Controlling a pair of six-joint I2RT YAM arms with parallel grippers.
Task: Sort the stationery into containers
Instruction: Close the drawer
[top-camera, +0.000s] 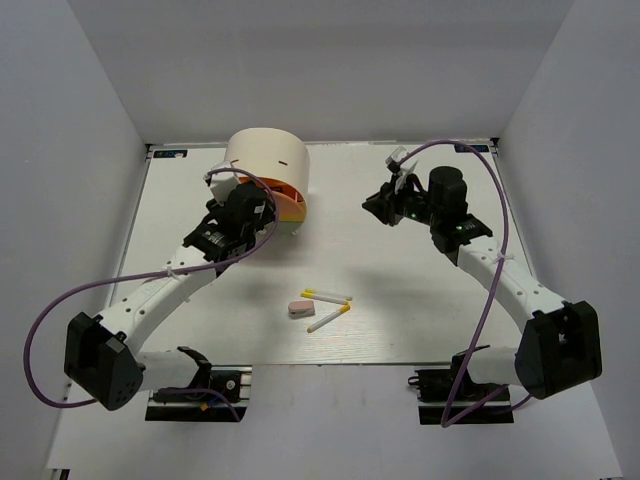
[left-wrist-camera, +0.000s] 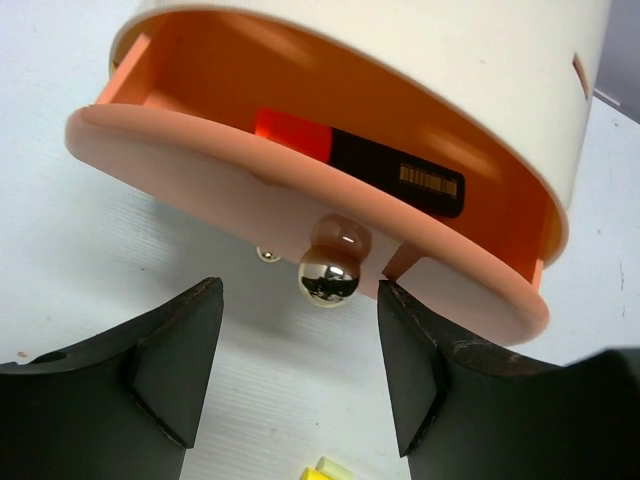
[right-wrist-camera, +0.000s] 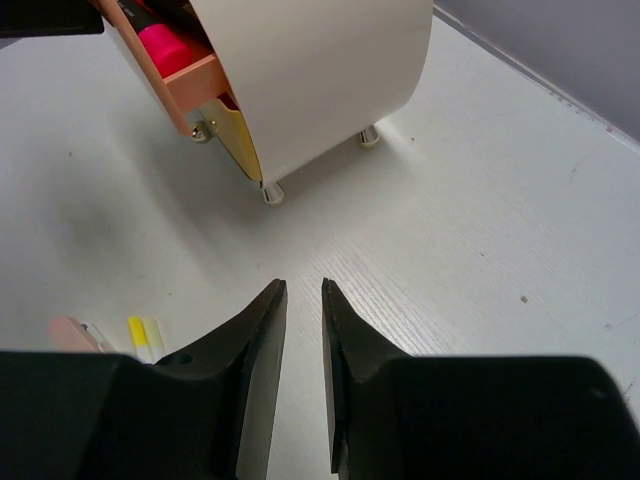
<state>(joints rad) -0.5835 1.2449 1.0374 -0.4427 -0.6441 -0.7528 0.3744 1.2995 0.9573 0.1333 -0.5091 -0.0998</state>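
I see cream chest (top-camera: 265, 155), orange drawer (left-wrist-camera: 180, 165) with shiny silver knob (left-wrist-camera: 328, 278), black highlighter (left-wrist-camera: 390, 170) orange-ended, barcode label; pink eraser (top-camera: 300, 309); white yellow-tipped pens (top-camera: 327, 295); desk (top-camera: 400, 300) white.

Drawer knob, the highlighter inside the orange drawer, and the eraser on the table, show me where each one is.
knob (left-wrist-camera: 330, 281): left wrist view, on its shiny metal ball.
highlighter (left-wrist-camera: 372, 162): left wrist view, on its black barrel.
eraser (top-camera: 300, 309): top external view, on its pink top face.

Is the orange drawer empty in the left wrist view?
No, a black highlighter with an orange end lies inside the open orange drawer.
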